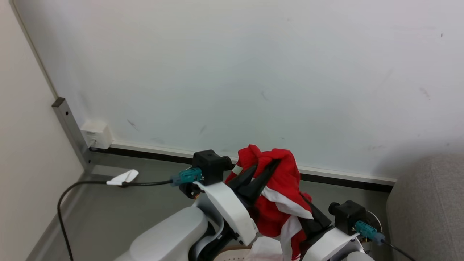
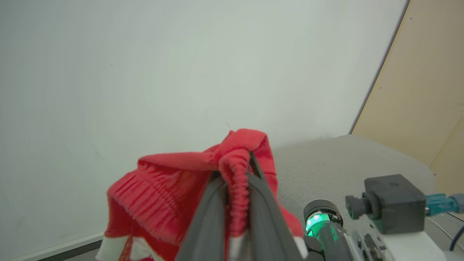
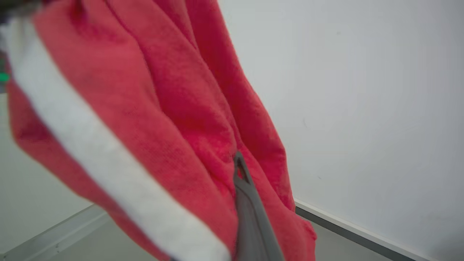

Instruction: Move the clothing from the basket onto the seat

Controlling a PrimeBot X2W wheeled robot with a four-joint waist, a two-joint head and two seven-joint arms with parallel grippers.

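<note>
The clothing (image 1: 275, 170), red with white trim, hangs bunched in the air in front of the white wall. My left gripper (image 1: 266, 172) is shut on its upper part; in the left wrist view the fingers (image 2: 214, 203) pinch a ribbed red band (image 2: 235, 170). My right gripper (image 1: 312, 216) sits lower right, under the hanging folds. In the right wrist view one finger (image 3: 246, 203) shows against the red cloth (image 3: 174, 119), which covers the other, shut on the fabric. A sliver of the white basket (image 1: 232, 256) shows at the bottom edge. The grey seat (image 1: 427, 206) is at the right.
A white wall with a dark baseboard (image 1: 344, 181) stands close ahead. A wall socket (image 1: 96, 134), a metal post (image 1: 70, 130) and a black cable (image 1: 72, 188) with a white tag lie to the left, on grey floor (image 1: 119, 210).
</note>
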